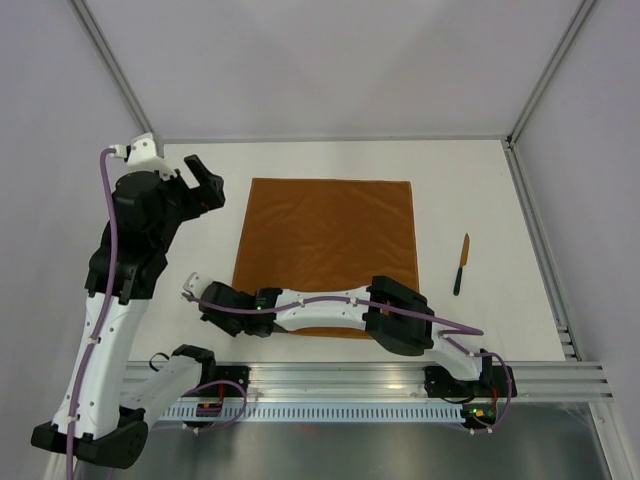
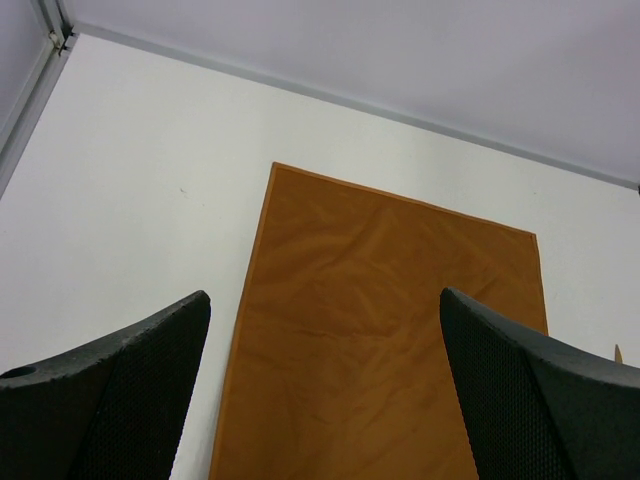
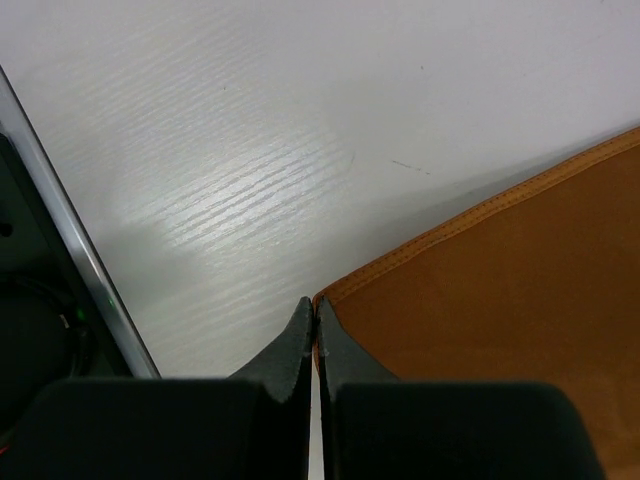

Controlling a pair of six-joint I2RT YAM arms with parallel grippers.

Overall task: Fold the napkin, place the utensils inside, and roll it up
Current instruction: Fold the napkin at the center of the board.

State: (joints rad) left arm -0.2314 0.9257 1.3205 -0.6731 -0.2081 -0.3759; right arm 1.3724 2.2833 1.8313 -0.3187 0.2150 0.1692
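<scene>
Hidden in top view: part of near edge and near-left corner of napkin (image 1: pixel 330 240), covered by right arm lying across it. Rest of napkin flat on desk (image 1: pixel 480 190).

At that corner, right fingers (image 3: pixel 295 350) pressed together, thin strip of hem caught between tips.

left fingers (image 2: pixel 130 385) spread wide, empty, raised beside napkin's far-left corner.

knife (image 1: pixel 461 264) right of napkin, well apart. Bare desk left, right and beyond napkin.
</scene>
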